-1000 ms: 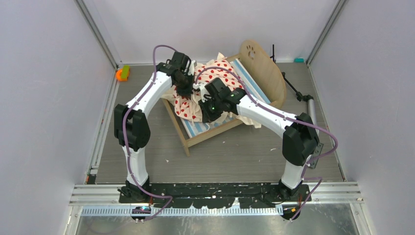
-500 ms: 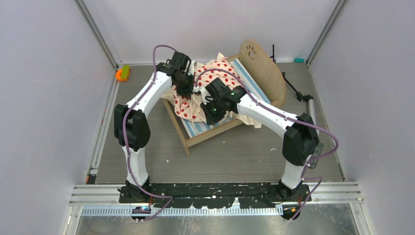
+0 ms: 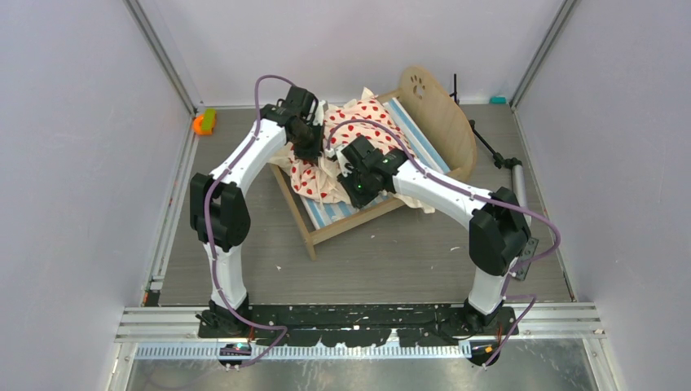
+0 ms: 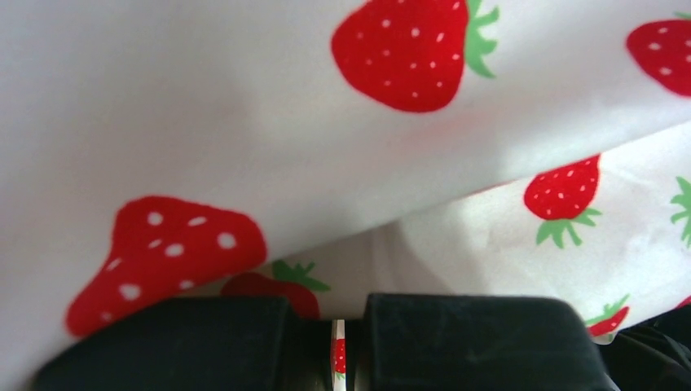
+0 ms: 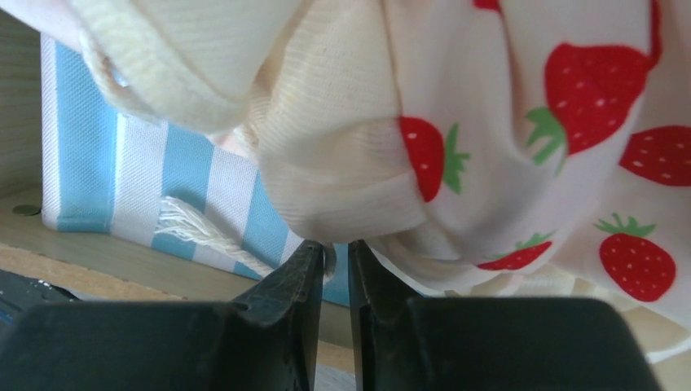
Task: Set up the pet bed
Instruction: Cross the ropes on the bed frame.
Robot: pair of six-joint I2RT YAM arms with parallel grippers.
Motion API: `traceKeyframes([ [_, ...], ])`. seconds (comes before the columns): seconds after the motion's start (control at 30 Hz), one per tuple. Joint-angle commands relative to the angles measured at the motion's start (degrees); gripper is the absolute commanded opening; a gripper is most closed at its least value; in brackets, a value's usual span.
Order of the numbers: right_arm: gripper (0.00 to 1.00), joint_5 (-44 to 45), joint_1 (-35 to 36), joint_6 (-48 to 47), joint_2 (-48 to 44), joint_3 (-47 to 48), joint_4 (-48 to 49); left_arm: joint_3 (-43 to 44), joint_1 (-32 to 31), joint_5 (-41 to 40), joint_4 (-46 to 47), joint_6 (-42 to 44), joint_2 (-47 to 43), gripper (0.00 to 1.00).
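Though crumpled — bedding (image 3: 314, 181) on pet bed (image 3: 444, 122)

pet bed (image 3: 350, 226): light-wood frame, upright, set diagonally toward the back of the surface (image 3: 391, 261). Rounded end board (image 3: 440, 114) with paw print at far-right end. Blue-white striped mattress (image 3: 336, 213) in frame. Cream strawberry-print bedding (image 3: 363, 118) bunched on top, hanging over left rail.
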Motion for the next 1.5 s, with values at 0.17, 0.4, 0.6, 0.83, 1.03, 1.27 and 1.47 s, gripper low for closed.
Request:
traceKeyframes([
  [0.17,0.40,2.5,0.3,1.7,-5.6,2.3,1.2,-0.4,0.9,-0.2,2.7,1.1,-2.9,0.00],
  [0.4,0.45,1.3,0.0,5.2,-5.2,10.8,-9.7,-0.2,0.9,-0.1,2.6,1.2,-3.0,0.00],
  [0.6,0.23,-4.2,-0.4,10.1,-1.5,15.2,-15.9,-0.3,0.9,-0.1,2.6,1.2,-3.2,0.00],
  [0.83,0.02,-8.6,-0.4,11.9,4.5,17.0,-17.1,-0.4,0.9,0.2,2.7,1.0,-3.3,0.00],
  [1.03,0.00,-11.2,-0.4,12.1,9.0,19.5,-17.2,-0.6,0.9,1.8,2.8,0.8,-3.4,0.00],
  [1.27,0.00,-11.3,0.1,12.1,11.7,18.2,-15.7,-0.8,0.9,2.3,2.8,0.8,-3.5,0.00],
  [1.47,0.01,-12.7,0.2,8.6,14.2,20.7,-20.8,-0.7,0.9,2.3,2.8,0.7,-3.3,0.00],
])
